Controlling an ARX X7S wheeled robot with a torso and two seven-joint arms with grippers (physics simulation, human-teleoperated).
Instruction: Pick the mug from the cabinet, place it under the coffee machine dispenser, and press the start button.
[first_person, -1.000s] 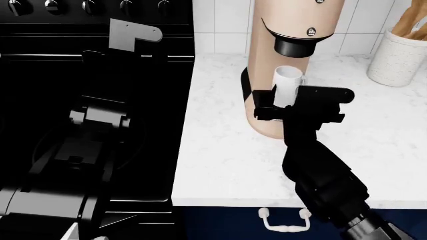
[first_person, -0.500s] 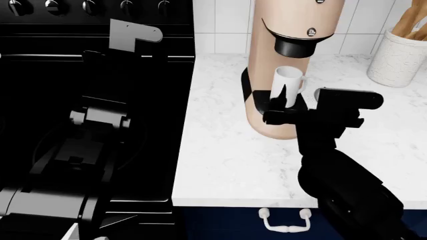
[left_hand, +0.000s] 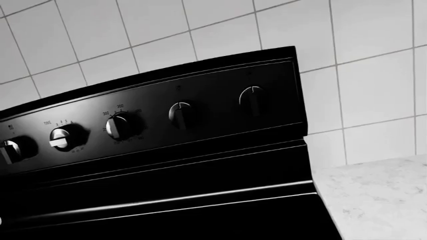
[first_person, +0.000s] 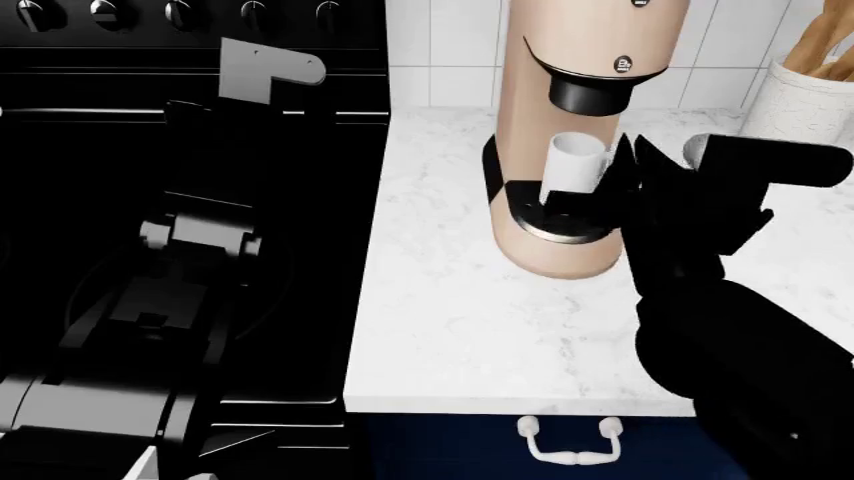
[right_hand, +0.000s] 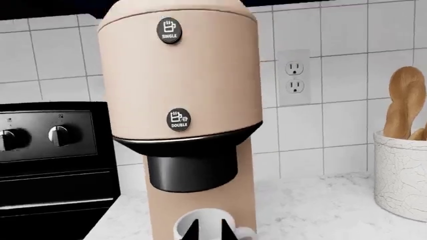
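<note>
Your mug (first_person: 578, 160) stands under the dispenser (first_person: 595, 95) — placing looks done; right gripper (first_person: 617, 190) beside it, grip unclear. Left gripper's state can't be told — button press remains.

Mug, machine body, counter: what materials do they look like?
Mug: plain glossy white, likely glazed ceramic, though a flat render leaves plastic open. Machine body: smooth beige with a soft sheen, probably moulded plastic or painted metal; black dispenser looks matte plastic. Counter: white with faint grey veining, marble or a marble-look stone.
</note>
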